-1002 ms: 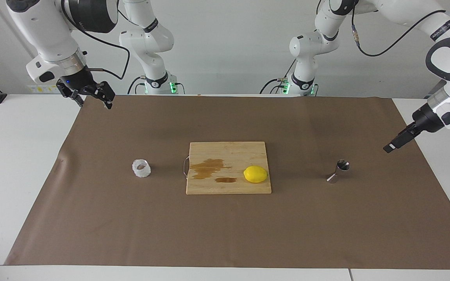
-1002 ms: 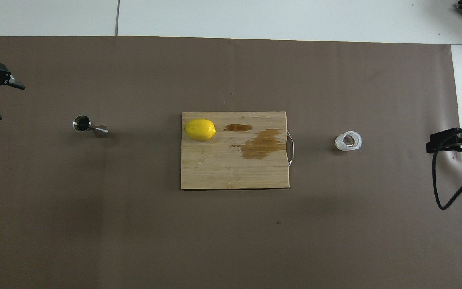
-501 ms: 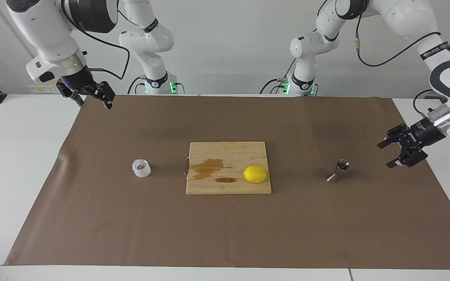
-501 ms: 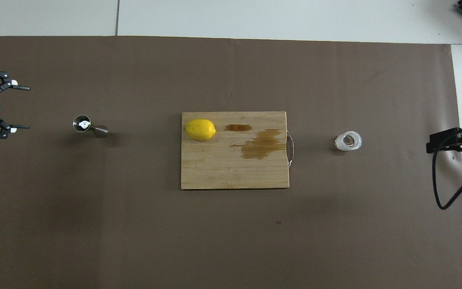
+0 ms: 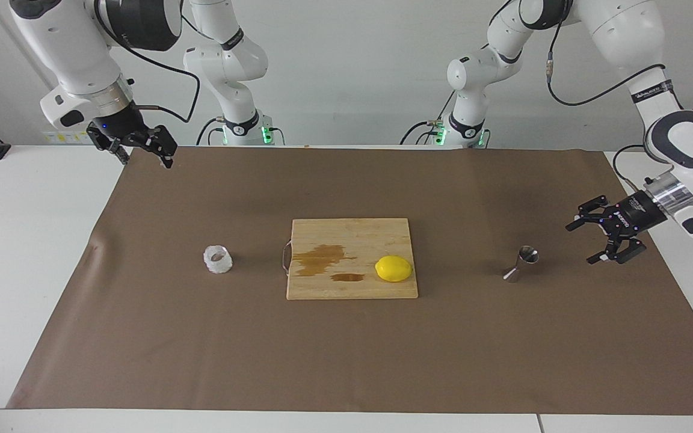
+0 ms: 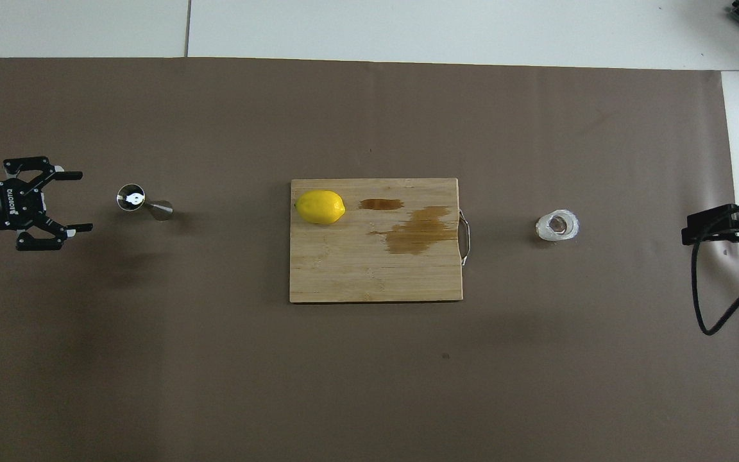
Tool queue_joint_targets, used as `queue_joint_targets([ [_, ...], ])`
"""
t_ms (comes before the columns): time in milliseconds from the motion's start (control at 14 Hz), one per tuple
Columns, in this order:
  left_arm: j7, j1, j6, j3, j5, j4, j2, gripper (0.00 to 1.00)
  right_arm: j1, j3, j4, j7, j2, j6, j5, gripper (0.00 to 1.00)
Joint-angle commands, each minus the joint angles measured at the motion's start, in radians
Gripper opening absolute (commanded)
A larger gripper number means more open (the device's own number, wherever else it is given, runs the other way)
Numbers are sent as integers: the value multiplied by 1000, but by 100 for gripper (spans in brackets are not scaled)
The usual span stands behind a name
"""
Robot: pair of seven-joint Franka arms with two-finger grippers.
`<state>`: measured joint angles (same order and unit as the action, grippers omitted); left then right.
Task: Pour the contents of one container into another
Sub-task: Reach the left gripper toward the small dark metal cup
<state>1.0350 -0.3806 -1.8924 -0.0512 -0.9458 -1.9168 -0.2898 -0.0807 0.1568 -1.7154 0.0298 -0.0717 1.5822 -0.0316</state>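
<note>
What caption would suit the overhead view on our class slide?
Open left tool approaches the steel jigger; lemon on stained board; crinkled cup waits near the right tool.

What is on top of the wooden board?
A yellow lemon sits on the wooden board, next to two brown wet-looking stains. Whatever is under the lemon is hidden.
</note>
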Motion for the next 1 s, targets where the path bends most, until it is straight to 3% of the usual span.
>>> queue_joint_targets([
  [0,13,-7,-27,-7,-89,-91,46,100,10,-2,10,-11,3,-15,19,100],
  [931,-142,57,-56,-10,-258,-177,48,100,10,-2,10,-11,4,-15,19,100],
])
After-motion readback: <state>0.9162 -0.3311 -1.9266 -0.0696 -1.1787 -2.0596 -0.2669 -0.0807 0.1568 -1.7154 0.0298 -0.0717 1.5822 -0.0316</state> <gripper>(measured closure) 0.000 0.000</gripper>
